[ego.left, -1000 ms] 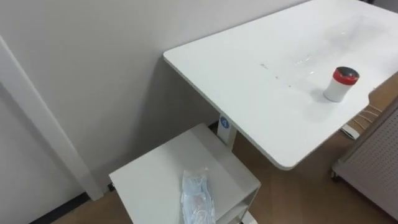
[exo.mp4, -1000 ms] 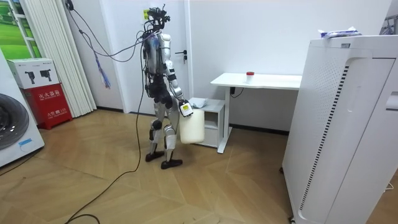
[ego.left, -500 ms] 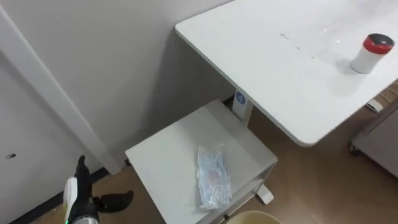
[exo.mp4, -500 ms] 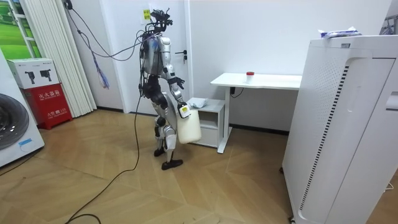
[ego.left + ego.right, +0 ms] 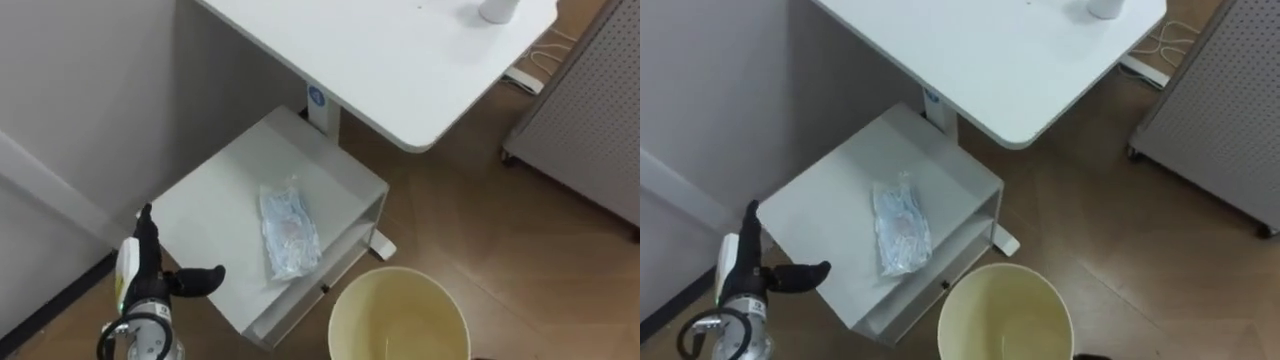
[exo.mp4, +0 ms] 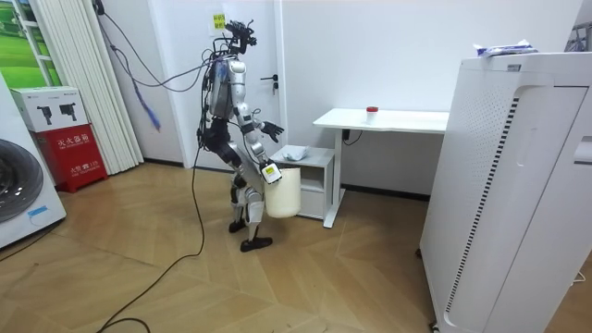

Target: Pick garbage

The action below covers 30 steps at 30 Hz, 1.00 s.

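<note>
While the left hand (image 5: pixel 150 285) hovers by the left edge of the low cabinet (image 5: pixel 200 215), its fingers are straight, its thumb is spread and it holds nothing. The garbage, a clear plastic wrapper (image 5: pixel 288 232), lies flat on the cabinet top close to the front edge and apart from that hand. Just below that edge is the open bin (image 5: pixel 400 270). In the room view the bin hangs at the right hand (image 6: pixel 269 170), but I cannot tell how that hand holds it.

The wrapper looks thin and slick, so I judge that straight fingers coming in from the side may push it along instead of pinching it. It could then slide over the front edge and land on the floor beside the bin rather than in it. A swinging bin might also knock the cabinet.

A small blue sticker (image 5: pixel 316 96) sits on the leg of the desk (image 5: pixel 350 50), and its print is too small to read. The red box (image 6: pixel 72 148) in the room view carries writing that is also unclear.
</note>
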Motion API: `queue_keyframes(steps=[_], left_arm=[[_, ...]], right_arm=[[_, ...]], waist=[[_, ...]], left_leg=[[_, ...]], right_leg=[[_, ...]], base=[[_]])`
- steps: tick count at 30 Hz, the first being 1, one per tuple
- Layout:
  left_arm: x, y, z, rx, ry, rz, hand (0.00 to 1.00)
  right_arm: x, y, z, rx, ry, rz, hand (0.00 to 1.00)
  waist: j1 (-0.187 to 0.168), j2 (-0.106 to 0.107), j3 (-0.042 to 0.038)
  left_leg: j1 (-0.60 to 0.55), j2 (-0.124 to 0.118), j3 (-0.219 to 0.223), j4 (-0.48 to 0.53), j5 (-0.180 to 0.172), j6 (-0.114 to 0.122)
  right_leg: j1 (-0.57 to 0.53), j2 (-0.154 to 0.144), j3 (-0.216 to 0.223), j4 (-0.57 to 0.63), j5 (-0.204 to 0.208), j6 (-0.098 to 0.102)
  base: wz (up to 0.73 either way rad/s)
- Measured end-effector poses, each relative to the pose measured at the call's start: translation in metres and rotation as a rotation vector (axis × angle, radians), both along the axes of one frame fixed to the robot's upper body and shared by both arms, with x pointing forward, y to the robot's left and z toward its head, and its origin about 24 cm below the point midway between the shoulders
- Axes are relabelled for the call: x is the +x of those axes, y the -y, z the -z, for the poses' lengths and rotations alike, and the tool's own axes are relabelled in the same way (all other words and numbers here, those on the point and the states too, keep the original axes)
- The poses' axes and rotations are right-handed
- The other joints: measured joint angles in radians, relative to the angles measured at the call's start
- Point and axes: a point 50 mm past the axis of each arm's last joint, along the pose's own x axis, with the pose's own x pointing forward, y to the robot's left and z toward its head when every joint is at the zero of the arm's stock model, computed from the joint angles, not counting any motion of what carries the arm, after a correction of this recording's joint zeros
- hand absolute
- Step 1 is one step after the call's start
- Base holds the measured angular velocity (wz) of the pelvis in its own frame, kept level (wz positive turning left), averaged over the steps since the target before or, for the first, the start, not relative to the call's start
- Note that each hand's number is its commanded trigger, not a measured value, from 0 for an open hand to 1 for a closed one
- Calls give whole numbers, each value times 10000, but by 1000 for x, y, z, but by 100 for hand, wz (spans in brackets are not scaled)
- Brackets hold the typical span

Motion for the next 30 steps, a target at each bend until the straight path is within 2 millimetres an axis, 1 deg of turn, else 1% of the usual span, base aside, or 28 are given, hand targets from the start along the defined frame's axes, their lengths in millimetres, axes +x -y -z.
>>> queue_keyframes(steps=[1, 3, 5, 10, 13, 14, 16, 17, 19, 21, 24, 26, 27, 30], left_arm=[[1, 0, -2, 25, 66, -26, 0], [11, 1, -12, 96, 463, -106, 0], [16, 3, -18, 236, 662, -57, 0], [20, 9, -21, 457, 720, 277, 0], [27, 11, -29, 508, 969, 350, 0], [31, 10, -34, 597, 1127, 347, 0], [38, 11, -44, 718, 1453, 315, 0], [41, 12, -48, 768, 1602, 336, 0], [43, 14, -51, 817, 1671, 434, 0], [44, 16, -52, 985, 1680, 638, 0], [44, 15, -53, 1298, 1675, 758, 0], [44, 14, -53, 1347, 1686, 765, 0], [44, 13, -54, 1387, 1717, 734, 0], [46, 13, -57, 1488, 1861, 637, 0]], right_arm=[[1, -1, -1, -31, 76, 15, 100], [8, -2, -5, -113, 440, 15, 100], [11, -4, -7, -139, 620, -64, 100], [14, -9, -9, -127, 831, -254, 100], [16, -10, -11, -58, 1029, -217, 100], [19, -12, -13, -51, 1171, -260, 100], [23, -14, -16, 79, 1400, -211, 100], [24, -15, -17, 198, 1489, -144, 100], [25, -15, -17, 314, 1549, -39, 100], [23, -14, -17, 488, 1513, 216, 100], [23, -15, -16, 617, 1488, 236, 100], [22, -15, -16, 656, 1466, 257, 100], [22, -15, -16, 694, 1447, 235, 100], [22, -13, -16, 707, 1444, 209, 100]], waist=[[-16, -5, 5], [-60, -4, 19], [-109, 1, 22], [-257, 20, 36], [-363, 50, 71], [-456, 53, 96], [-451, 60, 112], [-456, 95, 137], [-519, 95, 145], [-613, 91, 148], [-746, 81, 153], [-759, 82, 153], [-759, 83, 153], [-771, 77, 157]], left_leg=[[-86, 7, -3, 89, -24, -1], [-558, 146, -8, 386, -71, -13], [-803, 155, -9, 536, -90, -21], [-1015, 317, 25, 674, -196, -77], [-1289, 319, 19, 749, -197, -79], [-1458, 333, 7, 901, -230, -76], [-1767, 426, 8, 1190, -373, -86], [-1929, 543, 7, 1382, -488, -93], [-2055, 565, 7, 1555, -610, -107], [-2176, 563, 6, 1821, -783, -118], [-2275, 589, -4, 2079, -924, -155], [-2283, 622, -13, 2221, -979, -186], [-2306, 677, -23, 2270, -1035, -203], [-2436, 697, -60, 2424, -1070, -211]], right_leg=[[-93, 10, -5, 73, -20, -30], [-578, 33, -4, 381, -68, -101], [-831, 66, 12, 507, -85, -130], [-1066, 215, 143, 557, -84, -148], [-1326, 230, 128, 596, -85, -155], [-1492, 237, 128, 694, -97, -173], [-1783, 289, 137, 889, -143, -218], [-1903, 365, 149, 986, -184, -227], [-2066, 366, 200, 1228, -317, -218], [-2243, 345, 274, 1598, -552, -194], [-2388, 330, 304, 1946, -744, -224], [-2407, 343, 303, 2055, -803, -253], [-2422, 364, 281, 2122, -843, -279], [-2546, 367, 276, 2290, -903, -298]], base=[[-7], [-2], [-4], [-9], [0], [-4], [-13], [-16], [-6], [0], [0], [-2], [-5], [0]])
